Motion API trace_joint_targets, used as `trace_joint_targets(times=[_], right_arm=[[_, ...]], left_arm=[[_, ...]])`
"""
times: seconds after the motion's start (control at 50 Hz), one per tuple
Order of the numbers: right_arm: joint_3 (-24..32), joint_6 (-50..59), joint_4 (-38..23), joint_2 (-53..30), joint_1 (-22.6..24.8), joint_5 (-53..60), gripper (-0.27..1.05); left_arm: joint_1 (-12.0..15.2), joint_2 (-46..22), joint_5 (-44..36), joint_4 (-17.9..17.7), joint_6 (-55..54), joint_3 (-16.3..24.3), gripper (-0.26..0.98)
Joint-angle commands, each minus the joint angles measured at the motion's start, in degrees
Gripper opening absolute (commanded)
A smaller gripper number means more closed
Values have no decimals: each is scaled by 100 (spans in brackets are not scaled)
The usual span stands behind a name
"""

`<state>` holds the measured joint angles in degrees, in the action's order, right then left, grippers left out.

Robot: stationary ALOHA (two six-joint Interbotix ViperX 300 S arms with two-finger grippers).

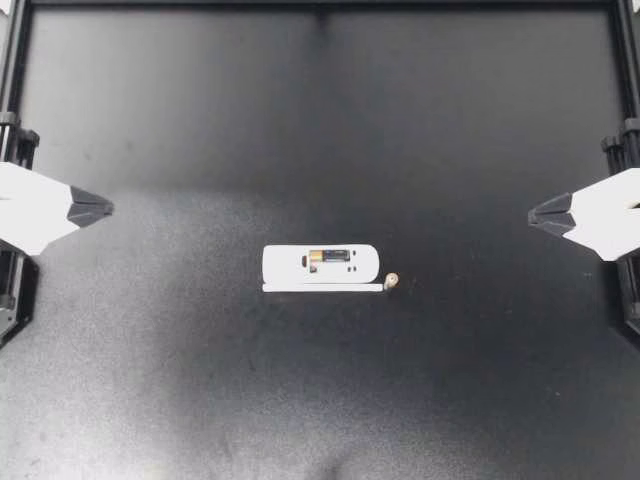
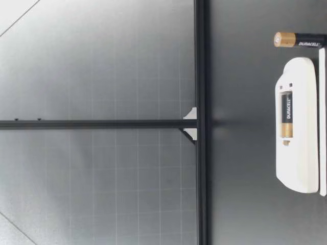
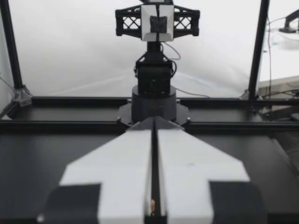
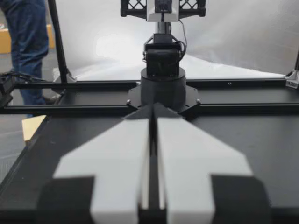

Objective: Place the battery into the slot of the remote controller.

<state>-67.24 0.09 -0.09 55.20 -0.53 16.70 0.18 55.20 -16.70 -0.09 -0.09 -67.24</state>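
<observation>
The loose battery [image 1: 391, 281] looks to stand on end, gold cap up, just beside one end of the remote controller [image 1: 320, 268] near the middle of the tabletop [image 1: 320, 120]. The low view shows the same upright barrel [image 2: 301, 40] next to the white remote [image 2: 296, 153]. 1 battery [image 1: 328, 256] already lies in the remote's slot, and a thin white strip [image 1: 325, 288] runs along its long edge (possibly a cover, I cannot tell).

I judge the loose cell light, rigid and smooth. It would be easy to topple and apt to roll once down, so the hold belongs across the middle of its barrel, pinched from 2 opposite sides.

My left gripper [image 1: 100, 208] and right gripper [image 1: 540, 213] sit at opposite edges of the tabletop, pointed inward and well apart from everything. Both wrist views show the jaws pressed together on nothing
</observation>
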Motion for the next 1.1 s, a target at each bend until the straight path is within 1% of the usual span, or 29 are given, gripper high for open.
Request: trace_joint_targets(times=[0.0, 0.14, 0.24, 0.46, 0.84, 1.0, 1.08], right_arm=[[62, 9, -9, -35, 0, 44, -16], [158, 132, -9, -176, 0, -35, -18], [396, 281, -9, -413, -9, -316, -18], [1125, 466, -9, -1406, -123, -1688, -18], [2382, 466, -18, -2997, -202, -3938, -18], [2804, 457, -97, -3639, -246, -4632, -17], [2927, 457, -141, -3894, -246, -4781, -15]], left_arm=[[53, -44, -97, 0, 88, 88, -13], [53, -44, -176, 0, 185, 88, -15], [53, -53, -211, 0, 272, 70, -15], [53, -141, -220, 0, 316, 62, -15], [53, -246, -220, 0, 308, 70, -15], [53, -246, -220, 0, 299, 62, -15], [53, -246, -220, 0, 299, 62, -15]])
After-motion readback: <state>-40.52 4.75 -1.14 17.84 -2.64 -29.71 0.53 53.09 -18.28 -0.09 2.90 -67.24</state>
